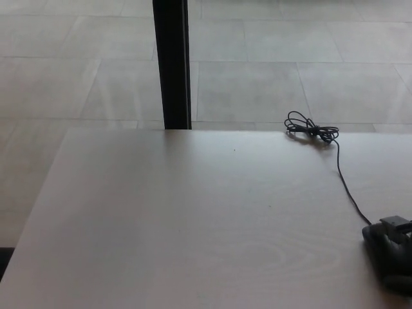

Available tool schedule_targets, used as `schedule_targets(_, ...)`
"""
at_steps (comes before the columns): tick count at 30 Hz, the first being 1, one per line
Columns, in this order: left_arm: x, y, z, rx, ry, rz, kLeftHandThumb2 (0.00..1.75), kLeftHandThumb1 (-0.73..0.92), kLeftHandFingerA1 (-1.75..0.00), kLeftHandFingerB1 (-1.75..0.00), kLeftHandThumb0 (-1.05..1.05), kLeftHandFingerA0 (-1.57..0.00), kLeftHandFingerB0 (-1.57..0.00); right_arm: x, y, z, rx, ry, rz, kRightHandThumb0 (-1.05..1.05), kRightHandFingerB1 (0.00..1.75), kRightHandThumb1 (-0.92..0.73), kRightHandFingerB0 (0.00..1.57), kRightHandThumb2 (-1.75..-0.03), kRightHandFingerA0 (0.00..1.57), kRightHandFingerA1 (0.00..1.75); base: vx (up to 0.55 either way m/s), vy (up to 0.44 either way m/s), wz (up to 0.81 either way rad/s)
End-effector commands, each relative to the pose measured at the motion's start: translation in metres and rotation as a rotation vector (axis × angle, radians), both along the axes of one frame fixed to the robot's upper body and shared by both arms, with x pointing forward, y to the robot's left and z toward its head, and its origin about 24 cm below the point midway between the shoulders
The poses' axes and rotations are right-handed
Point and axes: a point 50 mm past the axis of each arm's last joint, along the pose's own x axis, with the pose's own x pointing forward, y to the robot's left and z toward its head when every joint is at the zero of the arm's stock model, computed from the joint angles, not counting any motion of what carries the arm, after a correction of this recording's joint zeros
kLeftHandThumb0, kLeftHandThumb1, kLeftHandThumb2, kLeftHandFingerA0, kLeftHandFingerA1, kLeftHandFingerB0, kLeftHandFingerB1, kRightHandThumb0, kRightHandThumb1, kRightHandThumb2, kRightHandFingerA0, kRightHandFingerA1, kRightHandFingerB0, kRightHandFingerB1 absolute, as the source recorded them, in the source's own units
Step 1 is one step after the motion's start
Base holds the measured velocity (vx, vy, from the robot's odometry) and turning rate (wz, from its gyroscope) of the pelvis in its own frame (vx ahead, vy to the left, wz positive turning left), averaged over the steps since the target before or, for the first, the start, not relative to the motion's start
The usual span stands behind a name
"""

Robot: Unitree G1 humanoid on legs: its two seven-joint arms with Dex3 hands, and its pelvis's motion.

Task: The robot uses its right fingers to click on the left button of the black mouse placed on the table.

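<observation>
Surface (193, 219): pale wood-grain top, filling the lower part of the head view; bare across its left and middle.

Post (172, 64): black, upright, standing on the floor just behind the far edge of the surface, left of centre.

Floor (270, 71): large light tiles, seen beyond the surface.

Cable (344, 183): thin, black; bundled in a loose coil at the far edge on the right, then running down and right across the surface to the mouse.

Mouse (383, 248): black, lying on the surface at the lower right, close to the picture's right edge (its outline merges with the dark shape above it, so the buttons cannot be made out).

Right hand (400, 241): black, only a small part showing at the right edge, on or just over the mouse; whether its fingers are spread, closed or pressing cannot be told.

Left hand: outside the picture.
</observation>
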Motion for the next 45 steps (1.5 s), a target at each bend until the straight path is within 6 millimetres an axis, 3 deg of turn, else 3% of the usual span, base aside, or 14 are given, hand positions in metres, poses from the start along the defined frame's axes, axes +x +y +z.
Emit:
schedule_targets(1,0.0,0.005,0.005,0.033,0.003,0.001,0.74,0.92,-0.55,-0.47,-0.9,-0.71,-0.58,0.0,-0.006,-0.002,-0.043,0.029,-0.001,-0.76,0.52,-0.73,0.36,-1.1,0.29,0.57,0.0,0.0,0.0)
schedule_targets(2,0.0,0.005,0.005,0.039,0.005,-0.006,0.75,0.92,-0.56,-0.48,-0.88,-0.72,-0.58,-0.001,-0.006,-0.003,-0.042,0.034,-0.007,-0.73,0.36,-0.87,0.41,-0.66,0.34,0.49,0.0,0.0,0.0)
schedule_targets(3,-0.001,0.005,0.005,0.038,0.005,-0.008,0.74,0.92,-0.56,-0.48,-0.89,-0.72,-0.58,-0.001,-0.007,-0.004,-0.04,0.034,-0.012,-0.76,0.52,-0.72,0.37,-1.1,0.28,0.56,0.0,0.0,0.0)
schedule_targets(4,-0.001,0.004,0.005,0.034,0.002,-0.006,0.74,0.92,-0.56,-0.48,-0.89,-0.72,-0.58,-0.001,-0.008,-0.005,-0.039,0.032,-0.017,-0.76,0.52,-0.72,0.37,-1.1,0.28,0.56,0.0,0.0,0.0)
schedule_targets(5,-0.001,0.005,0.005,0.03,-0.015,0.0,0.73,0.92,-0.57,-0.49,-0.89,-0.72,-0.57,-0.002,-0.009,-0.005,-0.051,0.032,-0.016,-0.74,0.36,-0.88,0.41,-0.66,0.35,0.49,0.0,0.0,0.0)
schedule_targets(6,-0.001,0.005,0.005,0.031,-0.013,-0.013,0.76,0.92,-0.58,-0.48,-0.9,-0.69,-0.52,-0.004,-0.012,-0.008,-0.052,0.054,-0.029,-0.77,0.52,-0.74,0.34,-1.12,0.25,0.56,0.0,0.0,0.0)
schedule_targets(7,0.0,0.005,0.006,0.032,-0.015,-0.012,0.76,0.92,-0.58,-0.48,-0.9,-0.69,-0.52,-0.004,-0.012,-0.007,-0.051,0.052,-0.029,-0.77,0.52,-0.74,0.34,-1.12,0.25,0.56,0.0,0.0,0.0)
schedule_targets(8,0.0,0.005,0.005,0.03,-0.014,-0.008,0.74,0.92,-0.56,-0.49,-0.89,-0.69,-0.58,-0.004,-0.012,-0.007,-0.057,0.049,-0.026,-0.76,0.36,-0.91,0.4,-0.67,0.34,0.5,0.0,0.0,0.0)
schedule_targets(25,0.009,0.007,0.009,0.042,-0.031,-0.014,0.78,0.92,-0.56,-0.48,-0.9,-0.66,-0.53,-0.03,0.006,-0.052,-0.164,0.207,0.053,-0.75,0.36,-0.88,0.4,-0.67,0.28,0.51,0.0,0.0,0.0)
schedule_targets(26,0.008,0.007,0.009,0.049,-0.026,-0.024,1.14,0.76,-0.63,-0.58,-0.86,-0.59,-0.5,-0.033,0.007,-0.057,-0.183,0.223,0.064,-0.74,0.37,-0.87,0.4,-0.66,0.27,0.53,0.0,0.0,0.0)
schedule_targets(27,0.009,0.007,0.01,0.053,-0.025,-0.027,1.14,0.77,-0.64,-0.58,-0.86,-0.6,-0.52,-0.035,0.008,-0.06,-0.192,0.233,0.069,-0.74,0.36,-0.87,0.41,-0.66,0.28,0.52,0.0,0.0,0.0)
schedule_targets(29,0.011,0.008,0.012,0.057,-0.029,-0.025,1.14,0.77,-0.63,-0.58,-0.86,-0.59,-0.52,-0.038,0.008,-0.067,-0.205,0.258,0.069,-0.81,0.42,-0.75,0.39,-0.8,0.24,0.56,0.0,0.0,0.0)
schedule_targets(32,0.013,0.009,0.012,0.055,-0.032,-0.014,0.75,0.92,-0.56,-0.48,-0.9,-0.71,-0.58,-0.04,0.007,-0.07,-0.22,0.255,0.077,-0.76,0.37,-0.87,0.43,-0.66,0.26,0.57,0.0,0.0,0.0)
schedule_targets(45,0.013,0.009,0.013,0.05,-0.038,-0.004,0.77,0.92,-0.56,-0.48,-0.91,-0.71,-0.52,-0.008,-0.011,-0.023,-0.251,0.148,0.057,-0.75,0.37,-0.92,0.38,-0.68,0.23,0.5,0.0,0.0,0.0)
